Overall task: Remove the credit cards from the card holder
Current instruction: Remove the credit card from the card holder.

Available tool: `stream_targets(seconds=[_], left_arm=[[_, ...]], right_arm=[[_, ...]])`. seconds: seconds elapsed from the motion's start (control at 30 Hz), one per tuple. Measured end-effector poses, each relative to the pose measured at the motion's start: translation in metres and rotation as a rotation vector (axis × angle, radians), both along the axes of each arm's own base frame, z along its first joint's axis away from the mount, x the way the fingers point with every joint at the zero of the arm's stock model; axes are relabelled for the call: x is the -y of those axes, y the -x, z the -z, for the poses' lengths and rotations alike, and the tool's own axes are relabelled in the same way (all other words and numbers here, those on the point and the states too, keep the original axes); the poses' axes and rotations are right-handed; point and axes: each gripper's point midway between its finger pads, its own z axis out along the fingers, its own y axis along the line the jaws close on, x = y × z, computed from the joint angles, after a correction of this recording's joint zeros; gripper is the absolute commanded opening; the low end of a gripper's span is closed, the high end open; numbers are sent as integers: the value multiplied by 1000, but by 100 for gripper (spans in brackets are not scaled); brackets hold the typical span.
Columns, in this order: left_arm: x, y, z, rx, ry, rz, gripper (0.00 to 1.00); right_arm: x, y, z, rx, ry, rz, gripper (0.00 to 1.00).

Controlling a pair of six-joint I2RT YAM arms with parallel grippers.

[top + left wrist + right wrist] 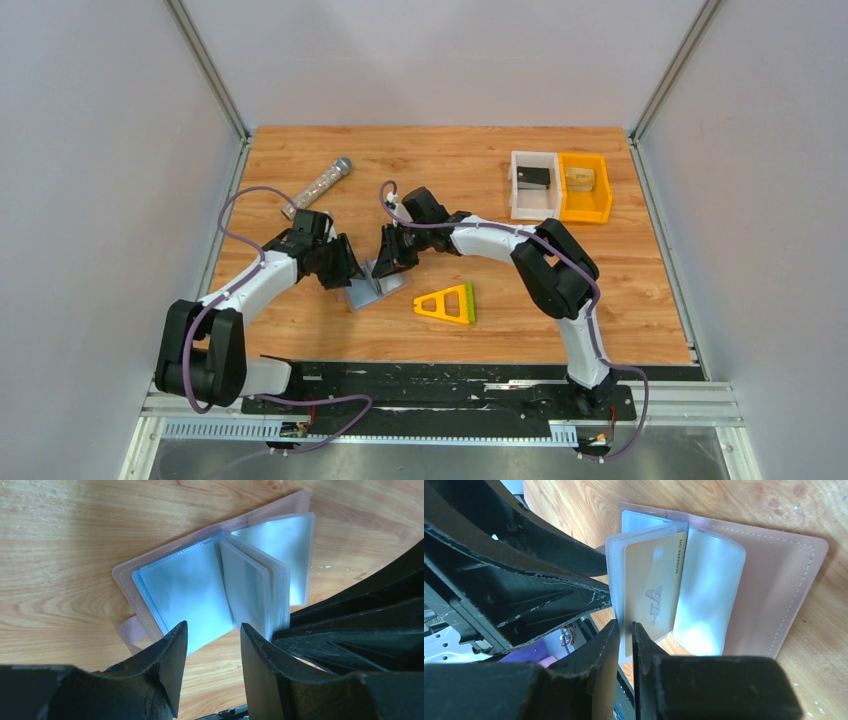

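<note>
The card holder (362,292) lies open on the wooden table between both grippers, pinkish cover down and clear sleeves fanned up (190,585). In the right wrist view a tan-gold credit card (656,580) sits inside one raised sleeve of the holder (774,580). My right gripper (625,622) has its jaws a narrow slit apart, with that sleeve's near edge in the slit. It reaches in from the holder's right (388,262). My left gripper (212,625) is open at the holder's near edge, with a sleeve's edge and bare wood in view between its fingers. It stands on the holder's left side (348,272).
A yellow-and-green triangular frame (447,303) lies just right of the holder. A white bin (534,185) and an orange bin (585,187) stand at the back right. A clear tube with a grey cap (318,186) lies at the back left.
</note>
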Motion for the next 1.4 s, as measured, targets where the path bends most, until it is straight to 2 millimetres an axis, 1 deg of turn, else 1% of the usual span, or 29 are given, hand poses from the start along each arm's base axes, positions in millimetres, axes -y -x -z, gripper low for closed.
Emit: stream_targets(seconds=[0.3, 0.6, 0.8, 1.07, 1.23, 1.4], left_arm=[[1, -2, -8, 26, 10, -7, 55], [0, -3, -10, 34, 8, -12, 54], [-5, 0, -10, 25, -20, -26, 56], [-12, 0, -18, 47, -50, -43, 56], [-12, -2, -20, 53, -53, -43, 54], [-12, -2, -20, 52, -53, -41, 48]], right_arm=[[-2, 2, 0, -1, 2, -5, 16], [-2, 1, 1, 5, 7, 1, 15], [-2, 0, 2, 11, 11, 4, 15], [-1, -1, 3, 16, 16, 7, 15], [-1, -1, 4, 17, 18, 7, 15], [2, -3, 3, 23, 27, 15, 15]])
